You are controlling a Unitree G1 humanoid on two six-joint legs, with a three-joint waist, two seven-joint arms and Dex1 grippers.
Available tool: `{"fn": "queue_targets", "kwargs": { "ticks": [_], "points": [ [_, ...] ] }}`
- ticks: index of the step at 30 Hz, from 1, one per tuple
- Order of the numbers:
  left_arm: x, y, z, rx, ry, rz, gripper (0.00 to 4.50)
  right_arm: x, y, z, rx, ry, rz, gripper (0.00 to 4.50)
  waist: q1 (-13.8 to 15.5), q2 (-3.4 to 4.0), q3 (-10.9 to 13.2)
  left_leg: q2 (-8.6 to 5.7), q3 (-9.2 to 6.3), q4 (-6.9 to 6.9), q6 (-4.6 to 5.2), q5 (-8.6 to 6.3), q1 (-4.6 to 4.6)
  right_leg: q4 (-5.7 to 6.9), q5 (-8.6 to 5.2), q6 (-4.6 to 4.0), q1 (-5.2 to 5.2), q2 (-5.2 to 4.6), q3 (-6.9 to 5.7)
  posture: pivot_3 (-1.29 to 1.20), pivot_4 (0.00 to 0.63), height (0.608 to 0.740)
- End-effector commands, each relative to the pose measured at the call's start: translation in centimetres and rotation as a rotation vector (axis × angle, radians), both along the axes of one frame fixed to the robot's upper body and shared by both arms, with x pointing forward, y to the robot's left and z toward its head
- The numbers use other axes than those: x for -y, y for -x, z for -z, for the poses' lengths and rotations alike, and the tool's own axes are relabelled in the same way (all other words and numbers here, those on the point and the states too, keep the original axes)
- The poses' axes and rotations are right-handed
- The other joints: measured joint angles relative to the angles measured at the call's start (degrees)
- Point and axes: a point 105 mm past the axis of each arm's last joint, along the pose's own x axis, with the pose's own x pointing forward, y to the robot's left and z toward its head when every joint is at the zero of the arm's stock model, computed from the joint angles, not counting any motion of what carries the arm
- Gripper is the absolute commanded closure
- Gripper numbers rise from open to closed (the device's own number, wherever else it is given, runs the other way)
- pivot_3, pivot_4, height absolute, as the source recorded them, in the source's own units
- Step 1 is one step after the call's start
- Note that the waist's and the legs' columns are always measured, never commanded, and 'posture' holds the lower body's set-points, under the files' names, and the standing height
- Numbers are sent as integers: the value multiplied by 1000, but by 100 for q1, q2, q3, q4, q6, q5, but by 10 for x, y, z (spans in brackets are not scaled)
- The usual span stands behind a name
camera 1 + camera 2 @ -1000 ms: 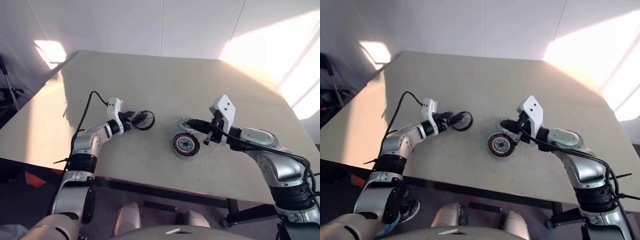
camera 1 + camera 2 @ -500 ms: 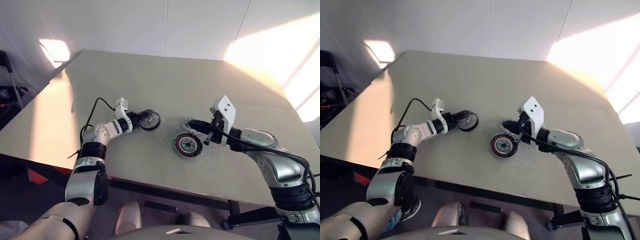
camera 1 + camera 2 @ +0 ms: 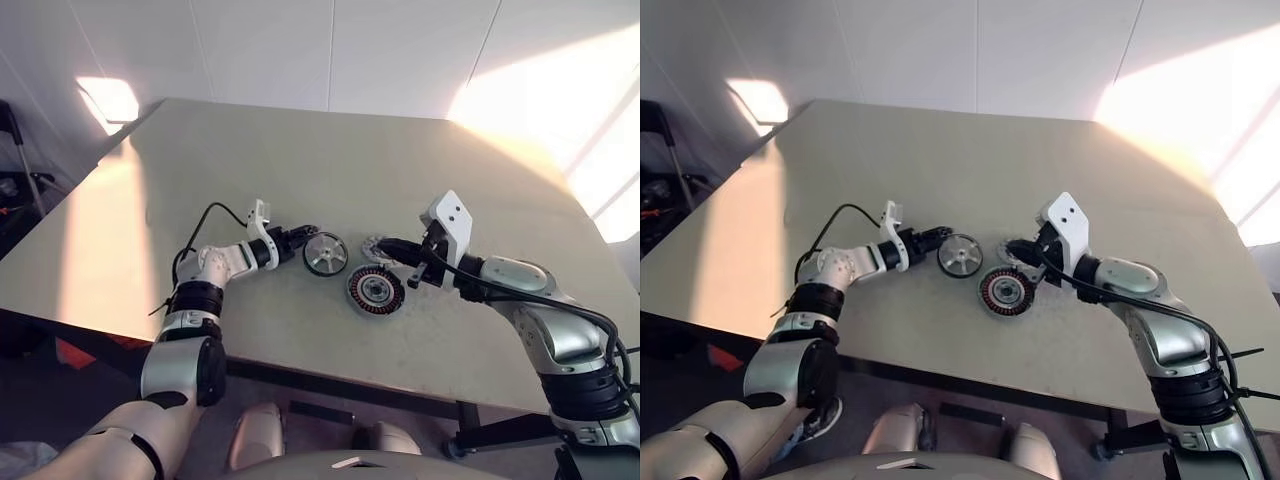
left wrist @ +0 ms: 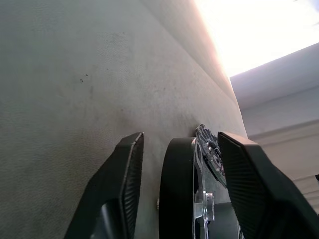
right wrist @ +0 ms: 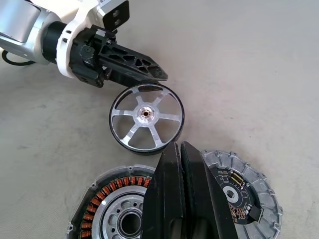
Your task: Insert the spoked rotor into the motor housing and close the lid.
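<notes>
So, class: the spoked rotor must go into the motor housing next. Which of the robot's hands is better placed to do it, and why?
Left. The left hand already has the spoked rotor roughly flat between its fingers, beside the motor housing. The right hand is shut, holding nothing, over the housing and lid.

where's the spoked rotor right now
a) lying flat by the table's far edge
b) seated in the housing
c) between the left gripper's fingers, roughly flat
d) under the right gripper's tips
c: the rotor is roughly flat between the left gripper fingers, beside the housing.
</notes>
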Motion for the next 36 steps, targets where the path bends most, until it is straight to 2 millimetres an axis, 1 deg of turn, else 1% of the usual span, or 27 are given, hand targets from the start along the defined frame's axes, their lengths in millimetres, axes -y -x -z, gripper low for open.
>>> {"fn": "queue_targets", "kwargs": {
  "ticks": [1, 4, 7, 12, 15, 18, 20, 23, 25, 27, 29, 30, 31, 33, 35, 36],
  "points": [
    [-2, 1, -7, 25, -5, 6, 2605, -1, -5, -14, 62, -3, -3, 4500, -1, 0, 0, 0, 0, 0, 0, 0, 0, 0, 0, 0, 0, 0, 0, 0, 0, 740],
    [-1, 7, -2, 18, -18, 30, 2605, -1, -6, -13, 63, -1, -3, 4500, -2, 0, 0, 0, 0, 0, 0, 0, 0, 0, 0, 0, 0, 0, 0, 0, 0, 740],
    [0, 10, -2, 18, -16, 46, 2605, -1, -6, -13, 63, -1, -2, 4500, -2, 0, 0, 0, 0, -1, 0, 0, -1, -1, 0, 0, -1, 0, 0, 0, 0, 740],
    [0, 11, 1, 13, -33, 47, 2605, -1, -6, -13, 65, -1, 0, 4500, -4, 0, 0, 0, 0, 0, 0, 0, 0, -1, 0, 1, 0, 0, 0, 0, 0, 740],
    [0, 10, -1, 19, -26, 41, 2605, -1, -5, -12, 64, -1, 2, 4500, -4, 0, 0, 0, 0, -1, 0, 0, 0, -1, 0, 1, 0, 0, 0, 0, 0, 740],
    [-1, 9, -4, 23, -1, 35, 3188, 0, -5, -12, 64, -1, 5, 4500, -4, 0, 0, 0, 0, -1, 0, 0, 0, -2, -1, 1, 0, 0, 0, 0, 0, 740],
    [0, 11, -9, 28, 37, 42, 3689, 0, -5, -13, 64, -2, 8, 4500, -4, 0, 0, 0, 0, -1, 0, 0, 1, -2, -1, 1, 1, 0, 0, 0, 0, 740],
    [1, 14, -16, 38, 88, 57, 3689, 7, -10, -13, 69, 4, 39, 4500, -38, 0, 0, 1, 0, -1, -1, 0, 13, -1, -1, 1, 9, 0, 1, 0, 0, 740],
    [0, 15, -17, 35, 99, 60, 3689, 14, -14, -14, 77, 12, 68, 4500, -73, 0, 0, 1, 0, -3, -3, 1, 12, 0, -1, 1, 8, 1, 0, 0, 0, 740],
    [-2, 16, -19, 25, 133, 58, 3689, 29, -21, -14, 81, 45, 124, 4500, -97, 0, 0, 0, 0, -3, -2, 1, 10, -2, -1, 1, 7, 0, 0, 0, 0, 740],
    [-4, 16, -26, 20, 198, 57, 3689, 47, -28, -11, 77, 91, 198, 4500, -97, -1, 1, -2, 1, -2, -1, 0, 2, -4, -1, 1, 3, 0, 0, 0, 0, 740],
    [-6, 15, -33, 18, 257, 53, 3689, 60, -33, -8, 74, 124, 249, 4500, -103, -1, 1, -3, 0, -2, -2, 0, -1, -4, -1, 1, 1, 0, 0, 0, 0, 740],
    [-7, 15, -38, 16, 296, 51, 3689, 68, -36, -7, 72, 146, 282, 4500, -106, -1, 1, -4, 1, -2, -2, 1, -2, -5, 0, 1, 1, -1, 1, 0, 0, 740],
    [-12, 11, -54, 20, 429, 36, 3689, 100, -43, 0, 46, 221, 413, 4500, -119, -2, 2, -3, 1, -1, -3, 1, -2, -5, -1, 0, 0, 0, 0, 0, 0, 740],
    [-13, 10, -63, 6, 524, 35, 3689, 129, -47, 8, 10, 298, 533, 4500, -118, -2, 3, -3, 1, -2, -4, 2, -3, -5, -1, 0, -1, 0, -1, 0, 0, 740],
    [-11, 10, -64, -5, 545, 42, 3689, 137, -47, 10, -1, 322, 561, 4500, -116, -2, 3, -3, 1, -2, -4, 2, -3, -5, -1, 0, -1, 0, -1, 0, 0, 740]
  ]
}}
